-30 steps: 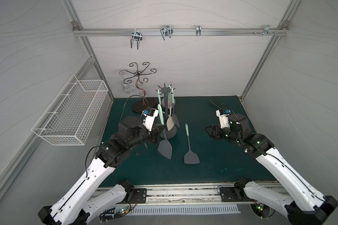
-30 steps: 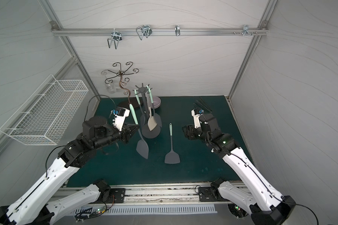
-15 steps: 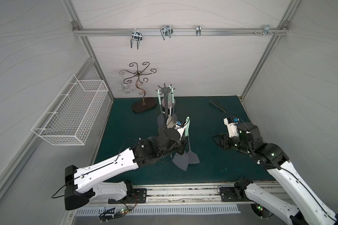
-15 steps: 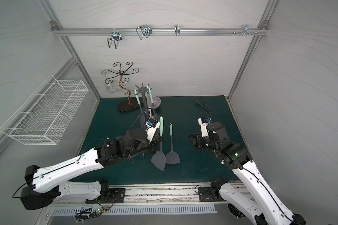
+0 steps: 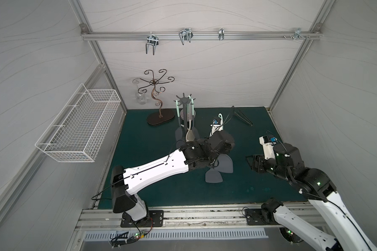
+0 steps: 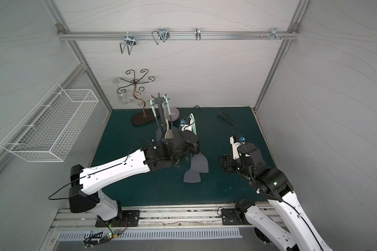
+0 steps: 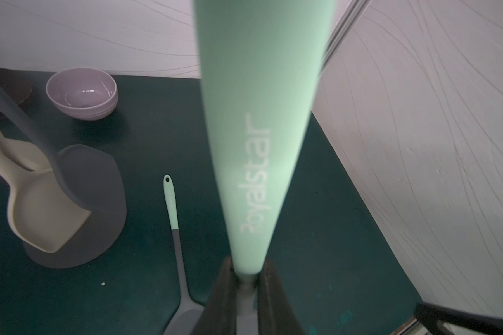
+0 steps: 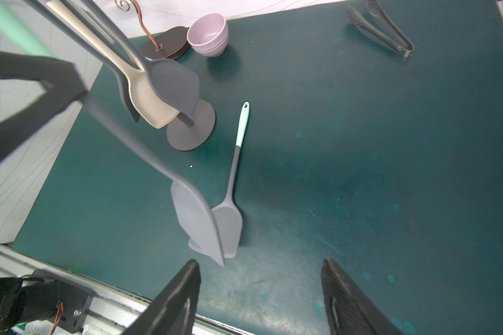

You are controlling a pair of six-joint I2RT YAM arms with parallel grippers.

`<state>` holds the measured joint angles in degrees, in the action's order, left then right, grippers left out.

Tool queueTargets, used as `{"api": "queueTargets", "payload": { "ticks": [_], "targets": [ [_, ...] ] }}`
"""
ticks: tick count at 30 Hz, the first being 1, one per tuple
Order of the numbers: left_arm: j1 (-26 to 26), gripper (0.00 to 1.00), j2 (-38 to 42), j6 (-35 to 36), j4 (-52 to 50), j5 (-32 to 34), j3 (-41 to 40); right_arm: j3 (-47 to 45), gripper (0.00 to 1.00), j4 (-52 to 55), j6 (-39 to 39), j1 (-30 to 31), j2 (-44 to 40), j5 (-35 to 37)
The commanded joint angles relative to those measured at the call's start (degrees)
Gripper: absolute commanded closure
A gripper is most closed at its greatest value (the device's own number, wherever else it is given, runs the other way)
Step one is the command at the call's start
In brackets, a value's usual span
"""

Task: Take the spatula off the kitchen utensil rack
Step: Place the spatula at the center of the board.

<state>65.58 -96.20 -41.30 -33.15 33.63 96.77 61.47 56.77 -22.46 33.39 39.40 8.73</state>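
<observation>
My left gripper (image 7: 246,266) is shut on the spatula (image 7: 259,145) where its mint handle meets the grey shaft. The spatula hangs clear of the kitchen utensil rack (image 5: 184,100), handle up and grey blade (image 5: 226,164) low over the mat. The rack's round base (image 8: 190,130) stands just behind and to the left, with a beige spoon (image 8: 151,107) and grey utensils on its pegs. A second spatula (image 8: 240,127) lies flat on the mat, its blade (image 5: 213,176) under the held one. My right gripper (image 8: 260,262) is open and empty, off to the right (image 5: 251,163).
A purple bowl (image 7: 82,92) sits behind the rack. Black tongs (image 5: 243,117) lie at the back right. A bronze scrolled stand (image 5: 160,117) is at the back left, and a white wire basket (image 5: 81,130) hangs on the left wall. Hooks hang from the overhead rail (image 5: 185,38).
My left gripper has carried the spatula away from the rack, rightward to the middle of the mat. The right arm has drawn back toward the front right.
</observation>
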Motion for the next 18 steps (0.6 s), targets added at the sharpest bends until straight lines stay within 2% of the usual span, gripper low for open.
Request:
{"api": "queueTargets", "payload": {
  "ticks": [1,4,8,14,18],
  "targets": [
    [0.3,1.00,-3.8,-6.4,-3.0,3.2,4.8,0.9,0.31,2.5,-0.1,-0.2,-1.7,3.5],
    [0.3,1.00,-7.9,-6.5,-3.7,2.0,8.3,0.9,0.31,3.3,0.5,-0.3,-2.4,5.2],
    [-0.3,1.00,-14.6,-5.0,-8.1,-2.8,16.3,0.7,0.30,4.0,1.0,-0.3,-3.6,6.5],
    [-3.9,1.00,-22.2,-7.4,-12.8,-14.1,22.8,-0.5,0.29,4.4,1.8,-0.3,-4.7,8.6],
    [-5.3,1.00,-25.8,-6.9,-16.0,-15.7,26.1,-0.9,0.29,4.0,1.8,-0.3,-5.1,8.5]
  ]
}}
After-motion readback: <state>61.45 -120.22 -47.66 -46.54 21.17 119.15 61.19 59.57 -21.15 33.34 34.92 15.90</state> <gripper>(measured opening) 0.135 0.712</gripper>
